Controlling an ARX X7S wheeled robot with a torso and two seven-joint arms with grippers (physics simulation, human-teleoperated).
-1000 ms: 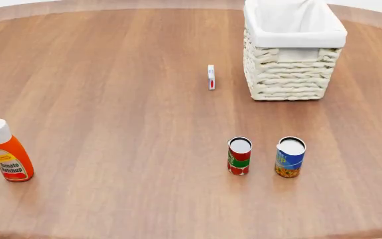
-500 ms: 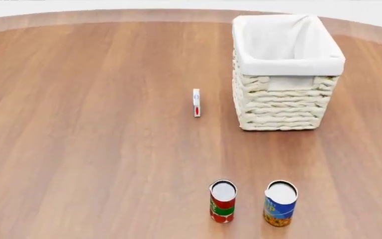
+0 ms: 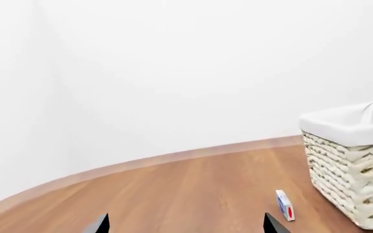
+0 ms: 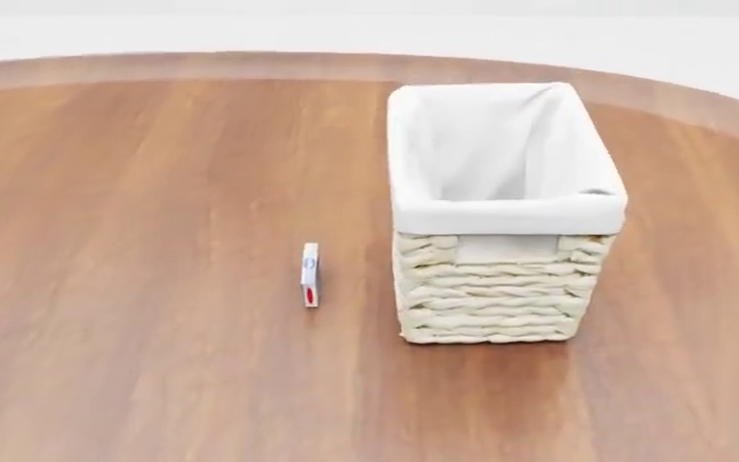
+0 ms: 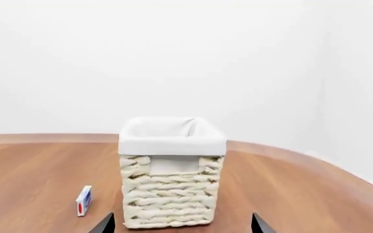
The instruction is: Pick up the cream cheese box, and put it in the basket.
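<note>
The cream cheese box [image 4: 309,274], a small thin white box with blue and red marks, stands on edge on the wooden table [image 4: 139,241], just left of the basket [image 4: 504,217]. The basket is tall, cream wicker with a white cloth lining, and looks empty. Neither gripper shows in the head view. In the left wrist view the left gripper [image 3: 185,227] is open, fingertips wide apart, with the box [image 3: 284,211] and basket [image 3: 355,165] ahead. In the right wrist view the right gripper [image 5: 181,224] is open, facing the basket [image 5: 171,172], with the box [image 5: 83,200] beside it.
The round table's far edge [image 4: 216,60] curves behind the basket, with a white wall beyond. No cans or bottle show in any current view.
The head view has moved forward: basket and box slid down and left in the picture, and the two cans and the ketchup bottle have dropped out of view.
</note>
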